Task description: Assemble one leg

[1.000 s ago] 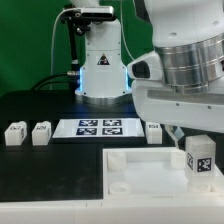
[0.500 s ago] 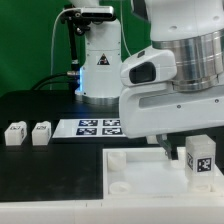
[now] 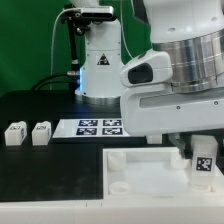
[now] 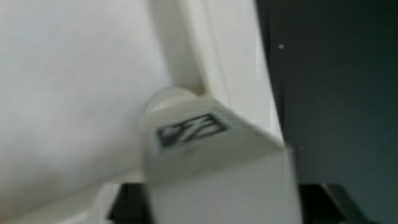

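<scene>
Since half a second ago the small white plastic block-shaped leg with a black-and-white square tag (image 3: 203, 160) has shifted a little toward the exterior view's right and now leans slightly. The bulky white and grey robot arm (image 3: 175, 85) above it has scarcely changed place. Nearest in the exterior view is the large flat white plastic panel (image 3: 135, 165) with a raised rim, lying on the black bench (image 3: 50, 175). The leg stands on the panel's end at the exterior view's right, with its tag facing the camera. The wrist view shows the same leg (image 4: 214, 160) close up, with the panel's white rim (image 4: 214, 50) just beside it and the dark bench on the other side. The leg's body runs between the two dark fingers (image 4: 125, 205) of the hand (image 4: 217, 208), but I cannot tell whether the hand is pinching the leg or only straddling it. Farther back, near the exterior view's left, two more small white tagged blocks stand side by side on the bench, one (image 3: 14, 133) just beside the other (image 3: 41, 131). The thin white marker board (image 3: 100, 126) lies flat near them, toward the middle. Behind it rises the white robot base with a blue glow (image 3: 100, 65), in front of a green backdrop (image 3: 30, 40).
</scene>
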`<action>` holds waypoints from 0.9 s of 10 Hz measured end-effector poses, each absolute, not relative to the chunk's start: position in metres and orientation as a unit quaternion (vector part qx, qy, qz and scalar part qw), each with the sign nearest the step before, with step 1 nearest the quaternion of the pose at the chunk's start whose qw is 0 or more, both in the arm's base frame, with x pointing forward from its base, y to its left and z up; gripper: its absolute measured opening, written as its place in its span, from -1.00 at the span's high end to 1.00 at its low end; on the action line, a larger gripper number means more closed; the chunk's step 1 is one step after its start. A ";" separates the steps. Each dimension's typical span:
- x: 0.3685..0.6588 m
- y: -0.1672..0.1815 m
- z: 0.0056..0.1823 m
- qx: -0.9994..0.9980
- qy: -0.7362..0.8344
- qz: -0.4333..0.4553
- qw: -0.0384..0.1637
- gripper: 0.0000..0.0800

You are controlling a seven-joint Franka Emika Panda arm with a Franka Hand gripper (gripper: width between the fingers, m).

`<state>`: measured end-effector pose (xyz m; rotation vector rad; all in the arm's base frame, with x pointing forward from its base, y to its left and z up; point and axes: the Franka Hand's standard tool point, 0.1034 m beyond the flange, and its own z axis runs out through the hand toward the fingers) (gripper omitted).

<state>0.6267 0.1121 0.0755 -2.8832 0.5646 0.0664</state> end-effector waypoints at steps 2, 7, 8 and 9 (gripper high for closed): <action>0.627 0.113 0.076 -0.942 0.319 0.039 0.101 0.25; 0.629 0.114 0.075 -0.768 0.621 0.096 0.126 0.25; 0.628 0.117 0.074 -0.732 0.662 0.104 0.121 0.25; 0.628 0.117 0.074 -0.746 0.647 0.103 0.123 0.25</action>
